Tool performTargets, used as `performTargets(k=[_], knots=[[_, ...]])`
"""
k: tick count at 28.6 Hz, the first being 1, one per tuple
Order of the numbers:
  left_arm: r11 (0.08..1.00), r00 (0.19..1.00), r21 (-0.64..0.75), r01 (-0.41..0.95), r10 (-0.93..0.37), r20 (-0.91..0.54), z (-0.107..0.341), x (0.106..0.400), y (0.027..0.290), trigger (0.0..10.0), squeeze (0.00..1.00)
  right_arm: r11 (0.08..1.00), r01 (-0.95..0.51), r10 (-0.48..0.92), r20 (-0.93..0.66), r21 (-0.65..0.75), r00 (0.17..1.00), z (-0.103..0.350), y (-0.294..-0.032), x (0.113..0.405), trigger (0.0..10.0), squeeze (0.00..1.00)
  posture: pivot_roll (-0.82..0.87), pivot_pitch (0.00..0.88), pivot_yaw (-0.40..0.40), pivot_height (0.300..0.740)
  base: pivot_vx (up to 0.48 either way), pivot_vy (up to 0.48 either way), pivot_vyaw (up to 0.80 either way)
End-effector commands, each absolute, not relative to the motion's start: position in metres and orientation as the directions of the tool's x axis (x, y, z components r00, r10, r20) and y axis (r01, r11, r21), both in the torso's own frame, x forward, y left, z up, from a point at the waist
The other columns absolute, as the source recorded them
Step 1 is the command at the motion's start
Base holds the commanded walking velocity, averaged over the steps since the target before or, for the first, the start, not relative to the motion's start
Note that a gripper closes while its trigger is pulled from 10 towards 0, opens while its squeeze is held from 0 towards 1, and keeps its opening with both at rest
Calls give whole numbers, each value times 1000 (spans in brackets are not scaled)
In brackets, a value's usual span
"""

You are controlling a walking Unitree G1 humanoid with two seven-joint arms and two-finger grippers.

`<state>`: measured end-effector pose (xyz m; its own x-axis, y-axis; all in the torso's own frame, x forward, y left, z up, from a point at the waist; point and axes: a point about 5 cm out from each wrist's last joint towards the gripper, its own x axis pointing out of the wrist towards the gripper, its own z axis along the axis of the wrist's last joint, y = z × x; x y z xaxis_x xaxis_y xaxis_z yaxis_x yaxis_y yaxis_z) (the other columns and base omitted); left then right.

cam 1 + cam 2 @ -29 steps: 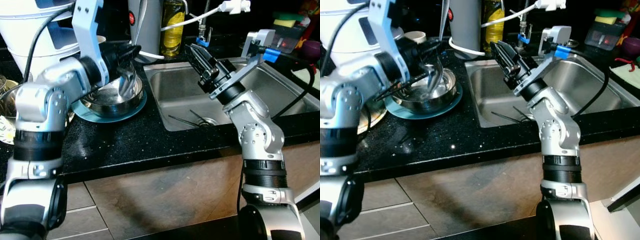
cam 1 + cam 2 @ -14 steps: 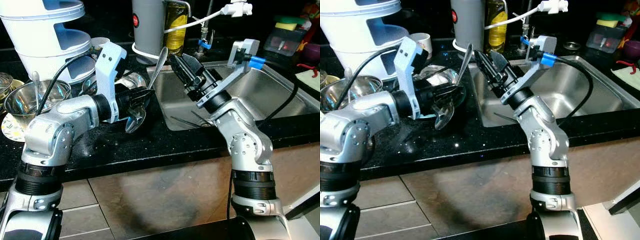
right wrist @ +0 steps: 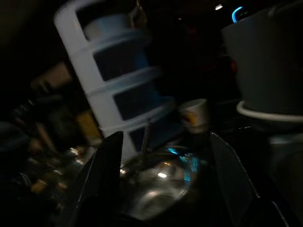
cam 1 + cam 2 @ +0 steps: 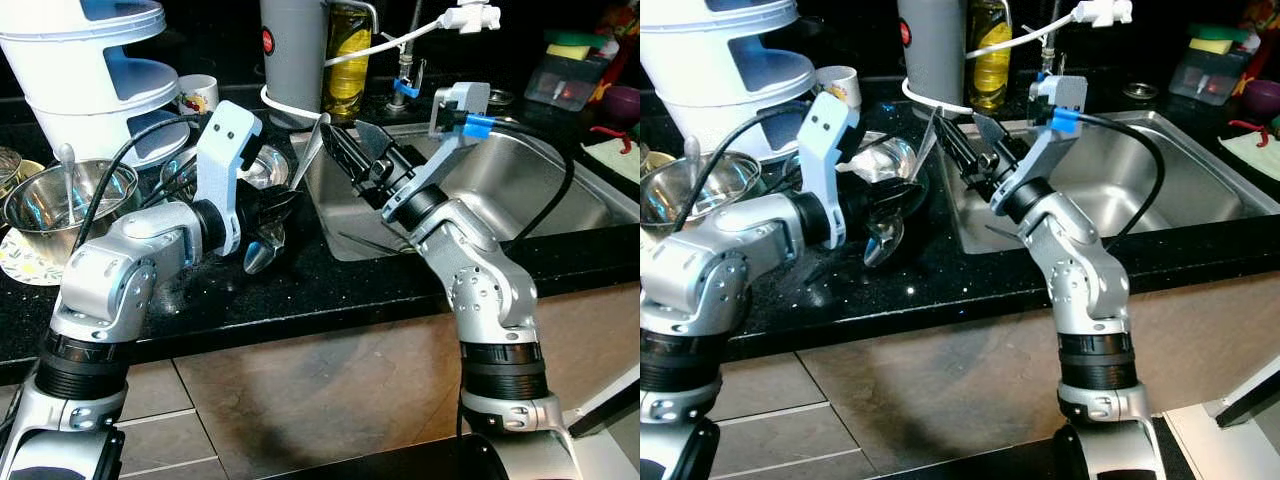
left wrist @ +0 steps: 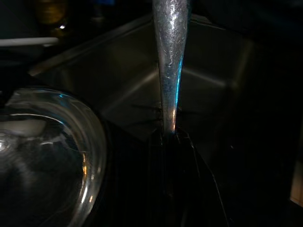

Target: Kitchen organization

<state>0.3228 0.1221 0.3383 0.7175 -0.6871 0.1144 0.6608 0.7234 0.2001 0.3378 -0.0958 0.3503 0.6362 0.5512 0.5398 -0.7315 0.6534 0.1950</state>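
We hold a metal ladle (image 4: 268,236) in our left gripper (image 4: 272,215), the fingers clamped on its handle so the bowl hangs low over the black counter (image 4: 300,290) and the handle (image 4: 308,160) slants up toward the far left corner of the sink (image 4: 560,170). In the left wrist view the shiny handle (image 5: 169,61) runs straight out from between the black fingers, with the steel sink behind it.

Our right gripper (image 4: 345,160) is raised over the sink's left edge, its two fingers spread apart and holding nothing, pointing back toward the ladle handle and very near it. We cannot tell if they touch it.

We judge the job to be in its early part. The ladle is lifted off the counter but not yet put anywhere. It looks like a pass from one gripper to the other, or a drop into the sink, comes next.

Much is left. A steel bowl (image 4: 255,165) sits on a blue plate behind the left arm. Another steel bowl with a spoon (image 4: 60,195) stands near the counter's left edge beside a white tiered container (image 4: 95,70), with a small cup (image 4: 200,92) behind. A few utensils (image 4: 375,243) lie in the sink.
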Motion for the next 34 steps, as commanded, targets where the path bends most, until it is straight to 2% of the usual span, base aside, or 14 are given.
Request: performTargets(k=[1,6,12,21,34], knots=[[744,735,196,639,-666,130,338,324,126,0,0,616,-759,543,584,210,603,362,-97,332,10000,0,31,209,-4,740,0,0,0],[765,750,182,618,-642,155,341,326,129,0,0,587,-769,514,617,252,595,368,-101,330,10000,0,31,209,-4,740,0,0,0],[737,724,191,649,-675,143,338,324,121,0,0,591,-789,632,511,168,583,350,-84,327,10000,0,28,208,0,740,0,0,0],[707,691,182,684,-707,150,332,318,107,0,0,618,-767,664,406,175,628,334,-76,330,10000,0,30,205,0,740,0,0,0],[702,683,186,688,-712,162,334,316,105,0,0,677,-713,624,371,183,688,330,-81,337,10000,0,30,204,-1,740,0,0,0]])
